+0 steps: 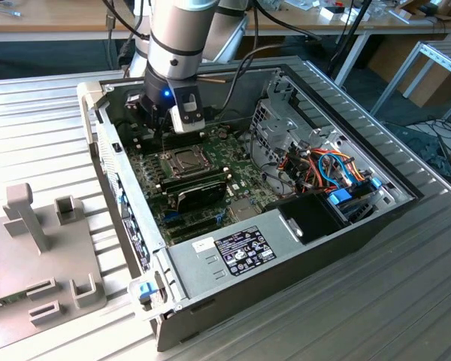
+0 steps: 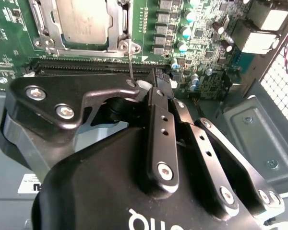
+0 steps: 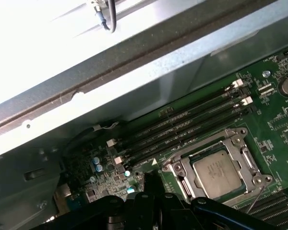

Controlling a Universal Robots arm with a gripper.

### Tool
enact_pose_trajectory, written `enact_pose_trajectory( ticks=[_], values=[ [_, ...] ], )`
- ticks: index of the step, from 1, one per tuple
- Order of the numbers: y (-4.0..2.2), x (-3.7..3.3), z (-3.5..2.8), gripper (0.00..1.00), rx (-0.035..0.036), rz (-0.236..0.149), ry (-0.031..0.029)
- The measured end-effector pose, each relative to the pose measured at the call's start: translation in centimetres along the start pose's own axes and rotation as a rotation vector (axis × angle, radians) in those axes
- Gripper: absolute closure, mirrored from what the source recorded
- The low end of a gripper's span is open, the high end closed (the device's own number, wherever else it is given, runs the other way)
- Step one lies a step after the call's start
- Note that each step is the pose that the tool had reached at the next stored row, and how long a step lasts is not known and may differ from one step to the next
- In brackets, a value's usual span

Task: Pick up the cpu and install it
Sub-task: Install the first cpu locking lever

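The cpu [image 1: 182, 158] is a small silver-grey square lying flat in the socket's metal frame [image 3: 240, 143] on the green motherboard [image 1: 240, 180]; both wrist views show it, cpu [image 2: 84, 19] and cpu [image 3: 216, 172]. My gripper [image 1: 161, 134] hangs low over the board just behind the socket, toward the case's rear wall. Its black fingers [image 2: 156, 93] are drawn together, so it is shut with nothing seen between them. A thin wire lever [image 2: 129, 62] from the socket's corner runs up to the fingertips; whether they touch it I cannot tell.
The open computer case [image 1: 286, 248] lies on a slatted metal table. Black memory slots [image 3: 182, 129] run beside the socket, and a black module [image 1: 199, 192] lies in front of it. A drive cage with coloured cables [image 1: 323, 169] fills the exterior view's right. A grey fixture [image 1: 37, 248] stands on the exterior view's left.
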State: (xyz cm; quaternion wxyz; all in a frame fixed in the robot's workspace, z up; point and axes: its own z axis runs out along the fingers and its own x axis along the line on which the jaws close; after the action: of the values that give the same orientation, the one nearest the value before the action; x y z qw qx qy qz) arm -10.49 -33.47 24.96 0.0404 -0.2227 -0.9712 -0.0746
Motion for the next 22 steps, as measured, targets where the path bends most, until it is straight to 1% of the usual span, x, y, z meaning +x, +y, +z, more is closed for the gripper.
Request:
enact_pose_trajectory(
  ticks=[2,4,9,10,13,19,22],
  values=[
    [-0.03,0.05,0.00,0.89,-0.0114,-0.001,0.0051],
    [-0.04,0.08,0.00,0.89,-0.0163,-0.001,0.0074],
    [-0.04,0.08,0.00,0.89,-0.0170,-0.001,0.0076],
    [-0.06,0.10,0.00,0.89,-0.0179,-0.001,0.0076],
    [-0.09,0.19,0.01,0.89,-0.0240,-0.002,0.0097],
    [-0.15,0.17,0.34,0.89,-0.0253,-0.002,0.0105],
    [-0.13,0.12,0.39,0.89,-0.0279,-0.002,0.0118]
  ],
)
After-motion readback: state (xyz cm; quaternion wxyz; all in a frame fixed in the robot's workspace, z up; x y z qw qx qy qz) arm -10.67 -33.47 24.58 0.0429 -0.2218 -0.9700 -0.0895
